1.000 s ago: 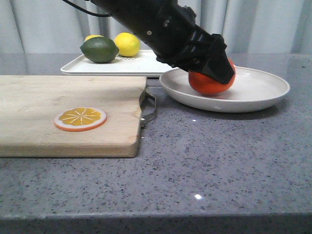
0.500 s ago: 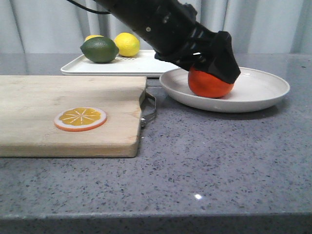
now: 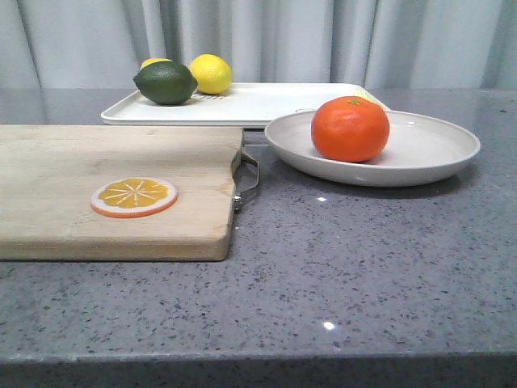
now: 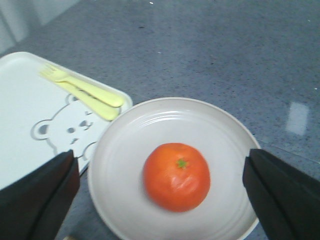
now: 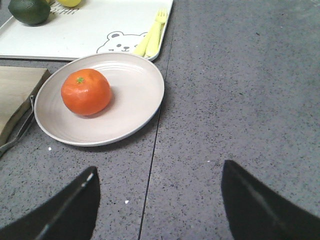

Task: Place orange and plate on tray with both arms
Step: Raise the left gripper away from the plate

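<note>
Orange (image 3: 350, 128) sat loose on the plate (image 3: 436, 153) just short of the tray (image 3: 266, 103) at the table's far edge — plate judged rigid, breakable, best gripped by its rim — left gripper (image 4: 160, 200) and right gripper (image 5: 160, 200) both spread, empty.

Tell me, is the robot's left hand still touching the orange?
Apart. In the left wrist view the orange sits alone on the plate, with the left gripper open, its jaws spread far out on either side of the fruit, bare plate between.
</note>
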Controlling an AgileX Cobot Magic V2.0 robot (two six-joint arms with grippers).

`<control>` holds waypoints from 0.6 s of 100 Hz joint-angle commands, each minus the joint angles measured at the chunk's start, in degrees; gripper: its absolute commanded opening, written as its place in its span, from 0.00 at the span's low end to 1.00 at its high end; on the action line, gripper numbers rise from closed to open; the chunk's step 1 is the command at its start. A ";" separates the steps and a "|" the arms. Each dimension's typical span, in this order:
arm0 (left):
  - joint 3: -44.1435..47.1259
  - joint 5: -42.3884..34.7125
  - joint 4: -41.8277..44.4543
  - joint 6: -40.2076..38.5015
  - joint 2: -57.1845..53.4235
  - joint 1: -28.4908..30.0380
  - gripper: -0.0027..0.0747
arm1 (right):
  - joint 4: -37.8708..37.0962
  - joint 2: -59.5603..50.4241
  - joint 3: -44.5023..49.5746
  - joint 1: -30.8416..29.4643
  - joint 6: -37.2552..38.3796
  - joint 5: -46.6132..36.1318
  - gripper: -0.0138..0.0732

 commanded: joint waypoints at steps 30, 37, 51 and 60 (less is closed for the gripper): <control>23.68 -18.31 -3.99 -0.68 -27.49 8.02 0.86 | -0.34 0.94 -1.98 -0.35 -0.01 -4.81 0.76; 28.43 -21.64 -5.02 -0.68 -32.04 8.02 0.86 | -0.34 0.94 -1.93 -0.35 -0.01 -4.80 0.76; 36.74 -25.94 -7.16 -0.68 -39.38 8.02 0.86 | -0.34 0.94 -1.93 -0.35 -0.01 -4.80 0.76; 41.54 -28.34 -7.93 -0.68 -42.73 8.02 0.86 | -0.34 0.94 -1.93 -0.35 -0.01 -4.41 0.76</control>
